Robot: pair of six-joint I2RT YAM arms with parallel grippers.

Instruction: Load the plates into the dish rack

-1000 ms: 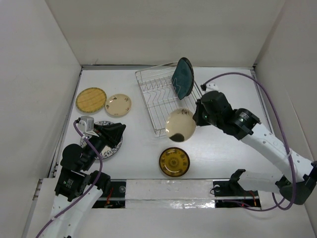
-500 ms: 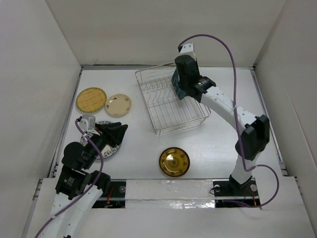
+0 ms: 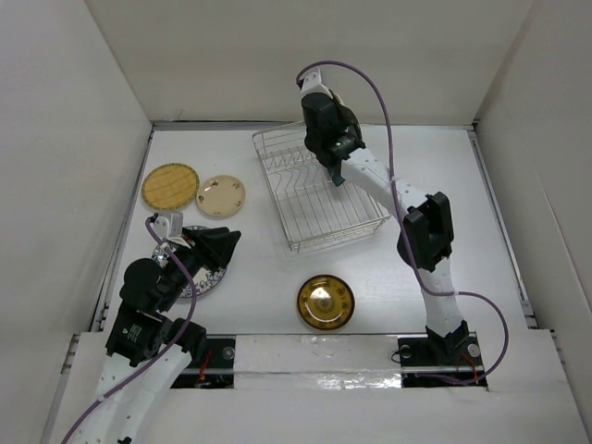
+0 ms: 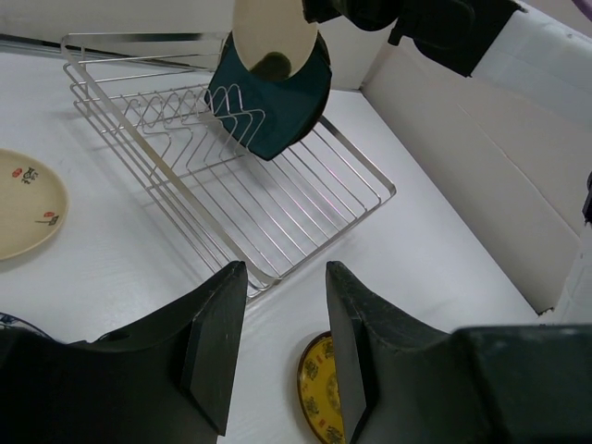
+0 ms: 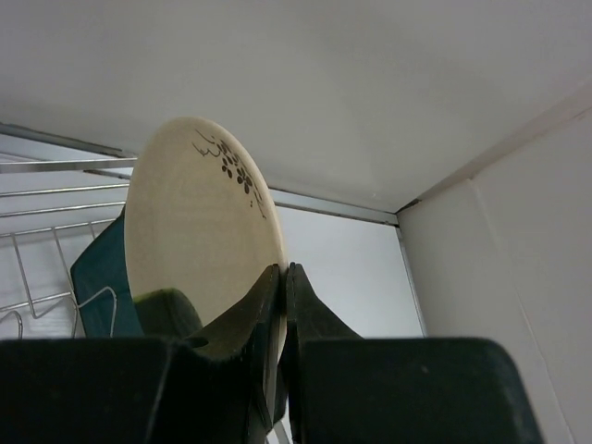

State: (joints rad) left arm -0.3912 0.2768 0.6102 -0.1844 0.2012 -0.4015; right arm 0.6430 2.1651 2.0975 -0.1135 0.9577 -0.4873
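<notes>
Upper centre of the overhead view: the right gripper [image 3: 324,129] is reached out over the rectangular silver wire dish rack [image 3: 356,222]. In its own wrist view the right gripper [image 5: 283,276] is closed onto the lower rim of a pale champagne round plate [image 5: 199,231], which is held on edge, nearly upright, with a small dark floral mark near its top. The same plate appears at the top centre of the left wrist view [image 4: 273,32], raised above the rack's prongs.

A dark teal round plate [image 4: 282,116] stands tilted among the upright prongs inside the rack [image 4: 305,208], directly behind and below the champagne plate. Whether the two plates touch cannot be determined. In the overhead view only a sliver of teal [image 3: 339,176] shows beneath the right arm.

Lower left of the overhead view: the left gripper [image 3: 220,248] sits over a white round plate with blue pattern [image 3: 202,280]. Its fingers [image 4: 222,342] are spread apart and hold nothing. Contact with that plate cannot be determined.

Remaining plates lie flat on the white table [image 3: 462,231]:
- shiny gold round plate [image 3: 326,302], lower centre, below the rack and apart from it;
- cream speckled round plate [image 3: 221,195], left of the rack;
- yellow woven-textured round plate [image 3: 170,185], just beside the cream one, further left.
</notes>
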